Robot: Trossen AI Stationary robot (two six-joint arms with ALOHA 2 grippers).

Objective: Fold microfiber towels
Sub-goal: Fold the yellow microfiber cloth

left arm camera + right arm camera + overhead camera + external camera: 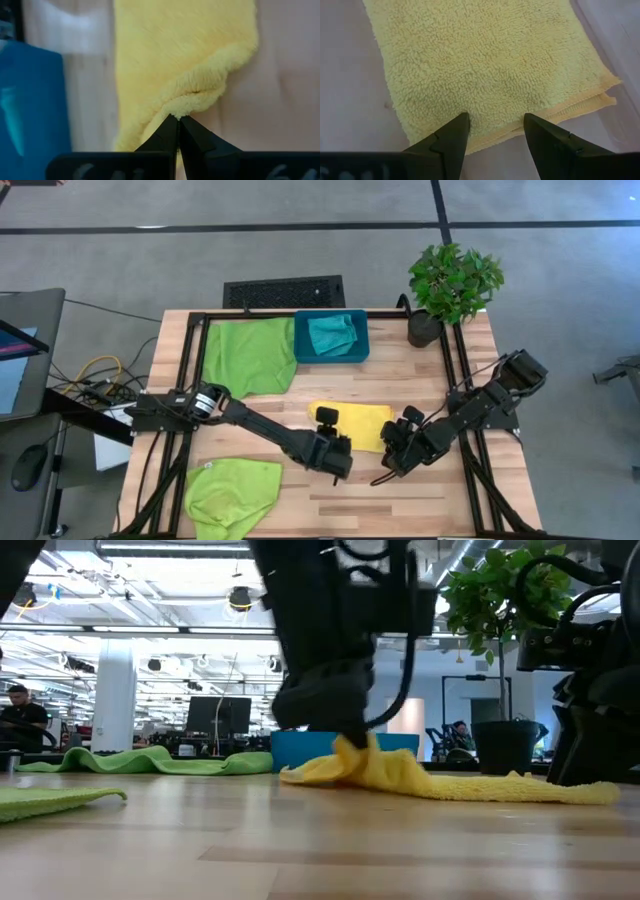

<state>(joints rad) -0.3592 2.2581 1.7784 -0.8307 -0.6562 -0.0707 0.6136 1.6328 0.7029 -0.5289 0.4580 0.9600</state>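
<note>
A yellow towel [360, 425] lies across the middle of the table; its edge shows two layers [600, 97]. My left gripper [328, 426] is shut on its left end, which is raised into a peak [352, 750]. My right gripper [393, 446] stands open over the towel's right end, fingertips [462, 122] just inside the edge. A lime green towel [250, 355] is spread flat at the far left. A second green towel [232, 488] lies rumpled at the near left. A teal towel [332, 332] sits crumpled inside the teal bin [305, 352]. My left gripper pinches a bunched bit of the yellow towel's edge [192, 102] near its left end, between its two fingertips, slanting down from the table's left. That bit is lifted off the wood; the rest [500, 786] lies slack on the table. My right gripper: whether its fingertips touch the towel, I cannot tell.
A potted plant [452, 285] stands at the far right corner. Black frame rails [196, 345] run along the table's left and right sides. Bare wood [400, 500] lies near the front edge. A person [20, 710] sits in the room far behind the table.
</note>
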